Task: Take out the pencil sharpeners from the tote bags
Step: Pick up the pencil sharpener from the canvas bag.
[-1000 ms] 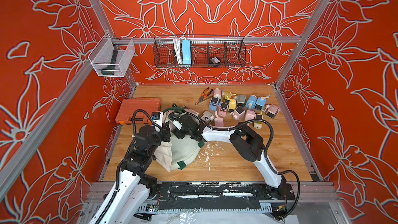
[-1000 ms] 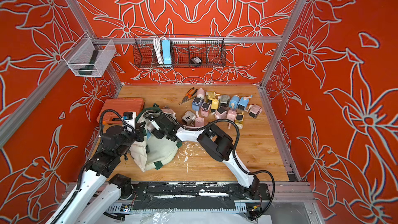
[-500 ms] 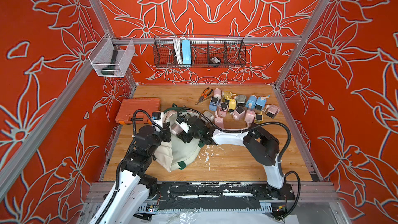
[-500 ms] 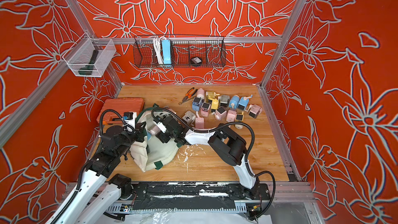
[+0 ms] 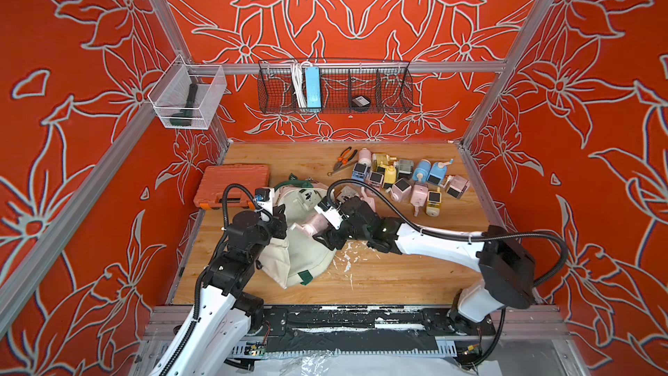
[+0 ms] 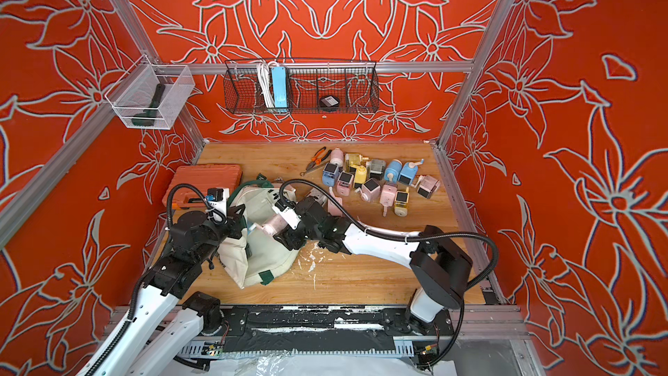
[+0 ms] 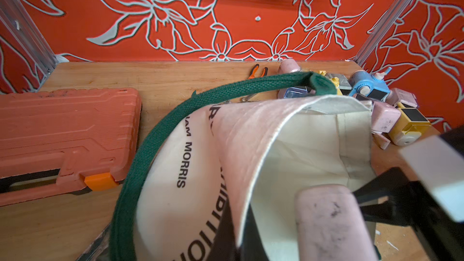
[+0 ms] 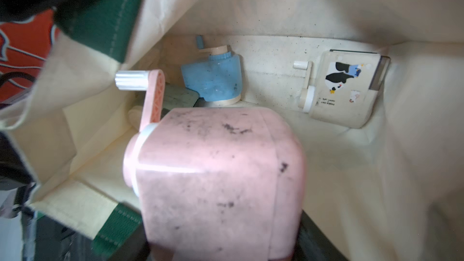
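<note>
A cream tote bag (image 5: 307,258) with green straps lies open at the front left of the table in both top views. My left gripper (image 5: 279,227) is shut on the bag's rim (image 7: 253,171) and holds the mouth up. A pink pencil sharpener (image 5: 315,224) sits at the bag's mouth, my right gripper (image 5: 320,227) shut on it. The right wrist view shows this pink sharpener (image 8: 218,179) close up. Deeper in the bag lie a blue sharpener (image 8: 213,79), a cream one with a sticker (image 8: 344,89) and a grey-green one (image 8: 179,97). Several sharpeners (image 5: 405,179) stand grouped at the back right.
An orange tool case (image 5: 233,189) lies left of the bag. Orange-handled pliers (image 5: 343,157) lie near the back wall beside the sharpener group. A wire basket (image 5: 334,86) and a clear bin (image 5: 188,103) hang on the walls. White scraps (image 5: 347,258) lie right of the bag.
My right gripper has drawn back to the right and toward the front, bringing the pink sharpener to the bag's mouth. The left gripper has kept its hold on the rim.
</note>
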### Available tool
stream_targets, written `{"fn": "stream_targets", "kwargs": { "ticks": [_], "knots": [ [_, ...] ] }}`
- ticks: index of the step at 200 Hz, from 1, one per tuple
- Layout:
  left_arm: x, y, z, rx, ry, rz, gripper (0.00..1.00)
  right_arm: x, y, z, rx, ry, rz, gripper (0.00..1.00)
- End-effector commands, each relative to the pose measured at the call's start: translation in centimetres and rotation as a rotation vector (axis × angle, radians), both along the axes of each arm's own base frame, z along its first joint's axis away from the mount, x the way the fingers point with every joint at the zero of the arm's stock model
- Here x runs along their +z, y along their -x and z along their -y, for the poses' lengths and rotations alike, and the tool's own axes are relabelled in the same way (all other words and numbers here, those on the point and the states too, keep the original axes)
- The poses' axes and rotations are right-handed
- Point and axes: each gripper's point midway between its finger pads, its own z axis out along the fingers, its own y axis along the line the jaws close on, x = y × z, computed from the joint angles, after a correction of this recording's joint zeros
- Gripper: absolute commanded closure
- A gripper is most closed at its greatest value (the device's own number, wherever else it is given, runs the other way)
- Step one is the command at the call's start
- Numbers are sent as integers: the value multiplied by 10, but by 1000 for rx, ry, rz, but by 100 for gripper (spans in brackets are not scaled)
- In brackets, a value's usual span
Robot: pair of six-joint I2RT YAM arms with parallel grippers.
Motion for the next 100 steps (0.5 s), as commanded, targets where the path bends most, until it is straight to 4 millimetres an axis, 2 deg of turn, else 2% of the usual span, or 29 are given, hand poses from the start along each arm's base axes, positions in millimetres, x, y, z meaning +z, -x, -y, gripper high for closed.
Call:
{"fn": "stream_targets", "kwargs": {
  "ticks": [1,33,64,87,100],
  "knots": [
    [8,0,0,-1,7,39,100,5,17,17,-2,24,-61,55],
    [9,0,0,-3,8,42,100,12,22,41,-51,35,-59,55],
    [8,0,1,-6,9,38,100,38,14,65,-117,22,-20,55],
    [8,0,1,-5,8,37,100,61,1,91,-221,-9,8,56],
    [8,0,1,-6,9,38,100,68,-10,111,-305,9,15,56]
  ]
}}
